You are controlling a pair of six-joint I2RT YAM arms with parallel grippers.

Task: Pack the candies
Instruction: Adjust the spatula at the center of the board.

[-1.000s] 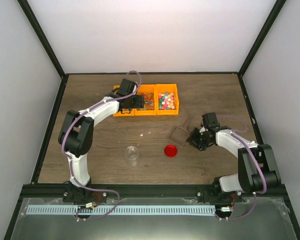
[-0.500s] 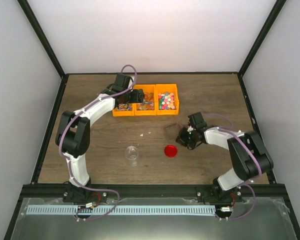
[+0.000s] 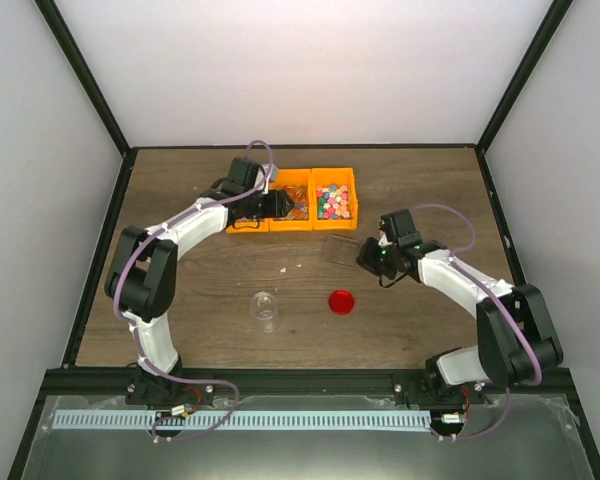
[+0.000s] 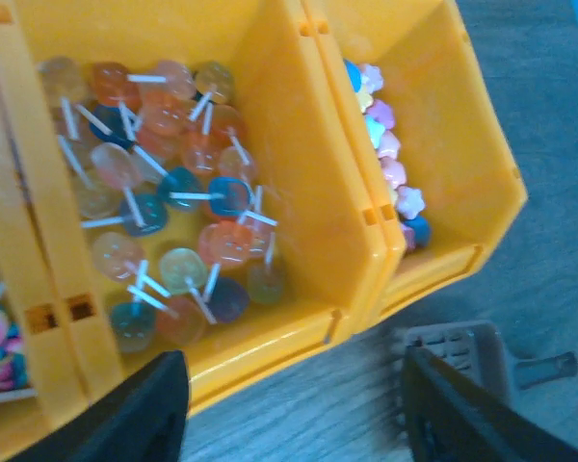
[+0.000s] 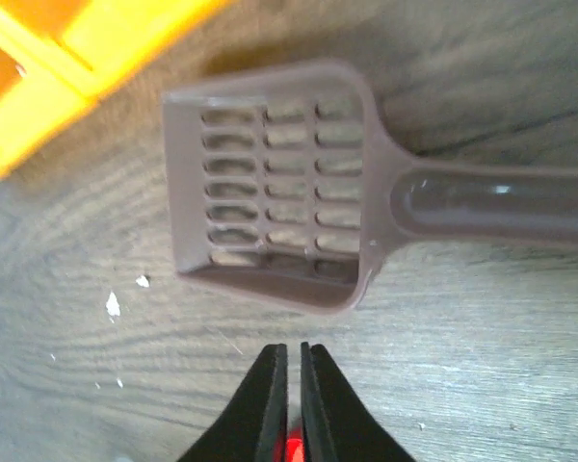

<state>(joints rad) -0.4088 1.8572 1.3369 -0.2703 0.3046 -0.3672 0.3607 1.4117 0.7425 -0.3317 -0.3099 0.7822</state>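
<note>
Jaws apart on your left gripper (image 4: pixel 294 409) above the orange bins (image 3: pixel 290 227), pressed together on your right gripper (image 5: pixel 291 352) nearby, where the scoop (image 5: pixel 262 183) has slid closer, candies (image 3: pixel 332 201) yet unscooped at the bins' right end

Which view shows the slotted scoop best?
Right wrist: the scoop fills the frame, with its slots and handle clear. Top external shows the scoop small and faint. Left wrist catches only part of it at the bottom edge.
</note>
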